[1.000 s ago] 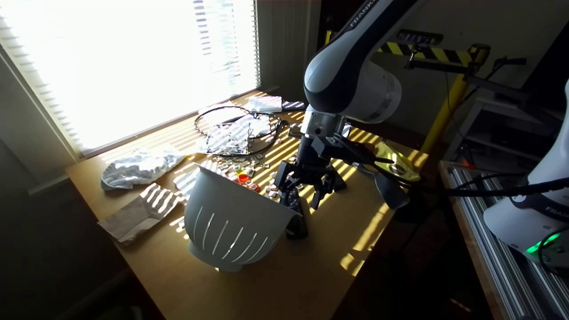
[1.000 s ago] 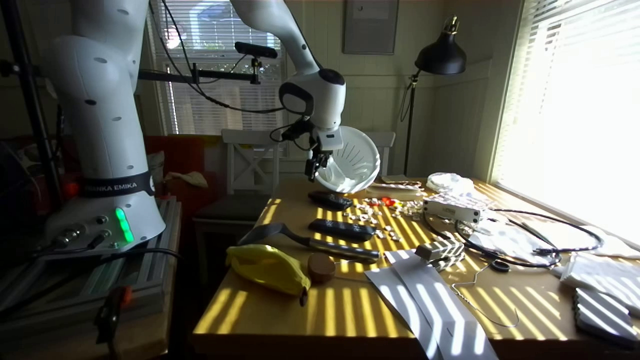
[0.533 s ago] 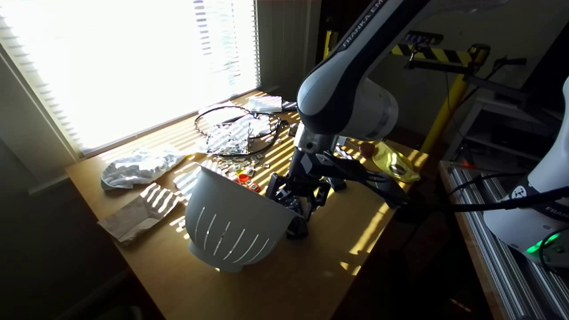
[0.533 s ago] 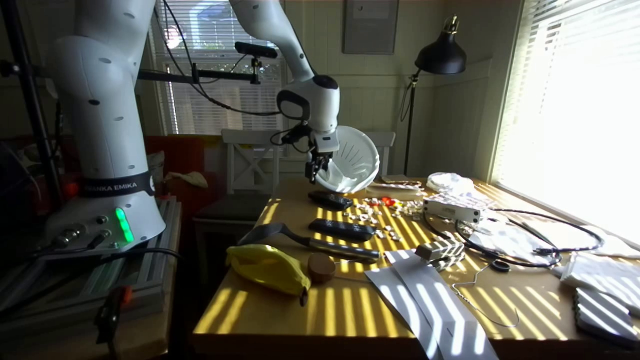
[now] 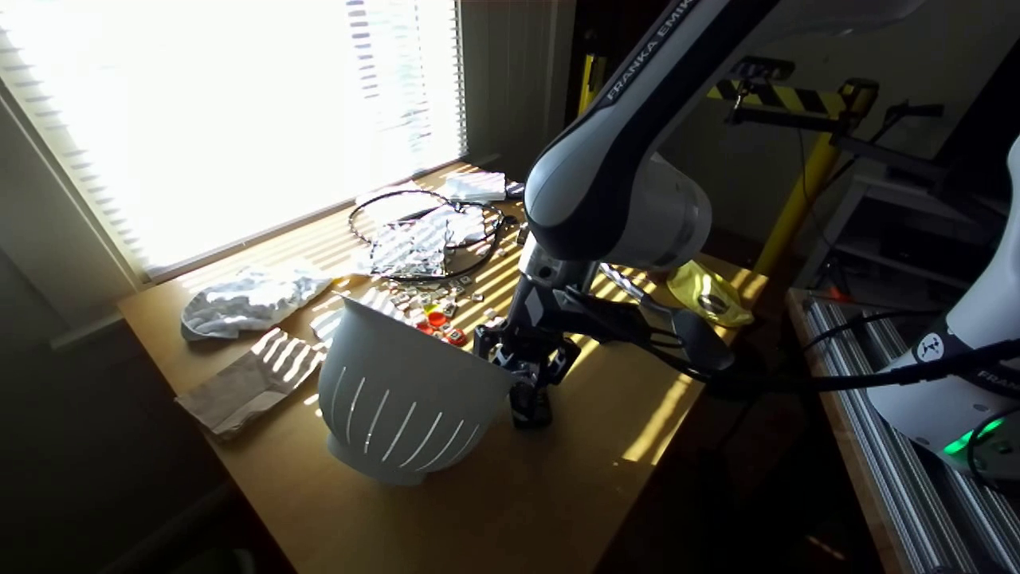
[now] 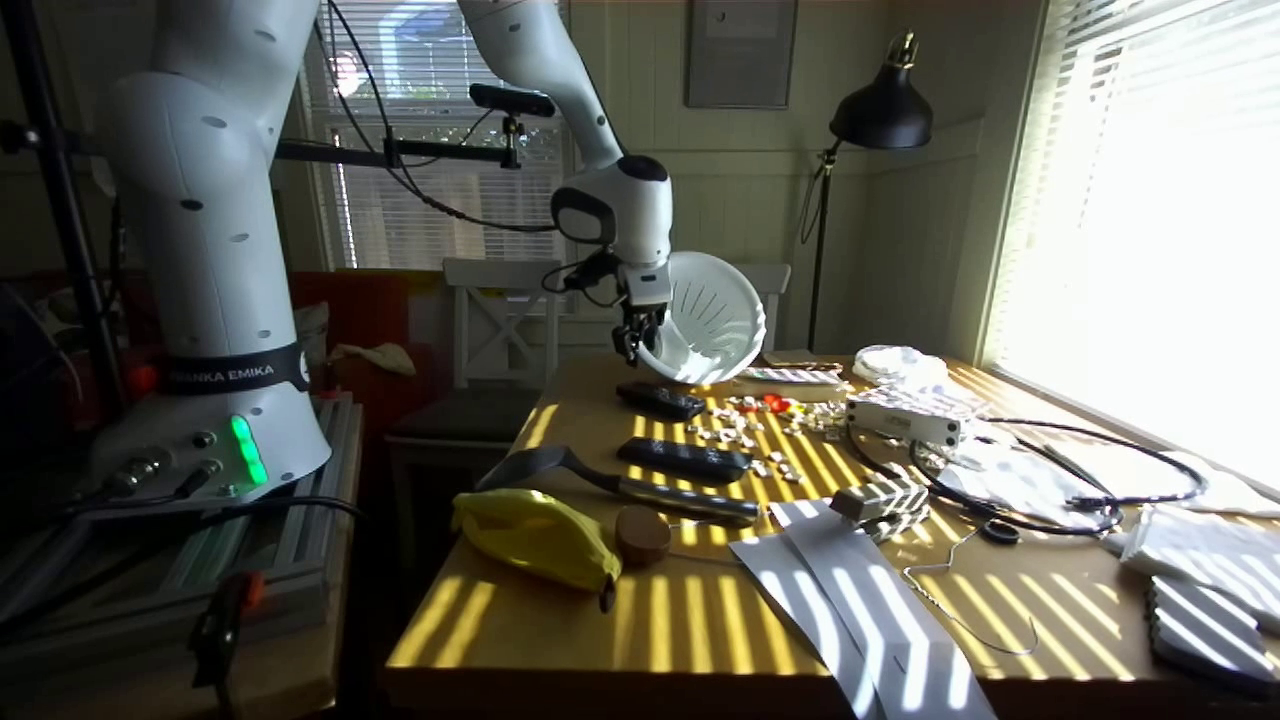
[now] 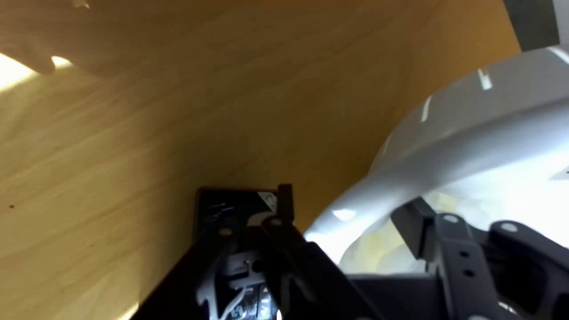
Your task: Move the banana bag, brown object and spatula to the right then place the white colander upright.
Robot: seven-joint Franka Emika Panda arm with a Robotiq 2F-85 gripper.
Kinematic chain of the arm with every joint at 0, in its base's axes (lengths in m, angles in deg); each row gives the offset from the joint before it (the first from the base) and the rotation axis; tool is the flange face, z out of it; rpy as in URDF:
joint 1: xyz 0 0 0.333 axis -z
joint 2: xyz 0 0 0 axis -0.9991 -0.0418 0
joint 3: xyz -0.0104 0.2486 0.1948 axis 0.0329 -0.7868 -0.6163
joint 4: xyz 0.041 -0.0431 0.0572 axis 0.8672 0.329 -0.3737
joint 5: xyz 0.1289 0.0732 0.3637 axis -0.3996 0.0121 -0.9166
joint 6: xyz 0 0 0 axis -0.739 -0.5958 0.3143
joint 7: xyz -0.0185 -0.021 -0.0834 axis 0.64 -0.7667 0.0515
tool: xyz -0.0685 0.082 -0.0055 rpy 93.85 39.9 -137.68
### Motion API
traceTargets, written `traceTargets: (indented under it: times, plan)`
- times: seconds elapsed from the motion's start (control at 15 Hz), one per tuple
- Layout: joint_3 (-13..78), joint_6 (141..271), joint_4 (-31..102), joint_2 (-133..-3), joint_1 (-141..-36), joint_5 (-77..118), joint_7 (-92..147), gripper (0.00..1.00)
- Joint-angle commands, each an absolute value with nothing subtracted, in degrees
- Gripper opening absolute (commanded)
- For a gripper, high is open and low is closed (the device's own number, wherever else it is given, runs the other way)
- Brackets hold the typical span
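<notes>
The white colander (image 5: 406, 399) leans tilted on the table, its slotted wall showing in an exterior view and its mouth (image 6: 705, 315) in an exterior view. My gripper (image 5: 526, 368) is at its rim. In the wrist view the rim (image 7: 395, 182) passes between the spread fingers of the gripper (image 7: 350, 214), one outside the bowl, one inside, with a gap still visible. The yellow banana bag (image 6: 540, 540) lies near the table's edge, touching or almost touching the round brown object (image 6: 642, 536). Behind both rests the spatula (image 6: 690, 500), dark-headed with a metallic handle.
Two black remotes (image 6: 685, 460) lie between spatula and colander; one remote (image 7: 231, 209) is under the gripper in the wrist view. Small white pieces (image 6: 735, 425), a black cable loop (image 6: 1150, 495), paper strips (image 6: 860, 600) and folded brown paper (image 5: 251, 383) cover other spots.
My gripper has lowered to the colander's rim, and its fingers have come closer together. The colander has shifted slightly away from the robot base. Bag, brown object and spatula have stayed put.
</notes>
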State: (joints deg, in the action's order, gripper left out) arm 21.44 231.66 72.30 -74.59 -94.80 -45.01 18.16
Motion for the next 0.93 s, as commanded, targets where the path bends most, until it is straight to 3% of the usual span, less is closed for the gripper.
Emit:
traceTargets:
  times: [0.0, 0.27, 0.87]
  plan:
    - [20.6, 234.9, 70.1, -76.1, -94.7, -48.0, 18.9, 0.28]
    - [21.1, 235.7, 69.0, -74.6, -94.2, -46.3, 19.5, 0.02]
    - [24.9, 230.5, 72.2, -62.1, -94.4, -22.8, 23.6, 0.02]
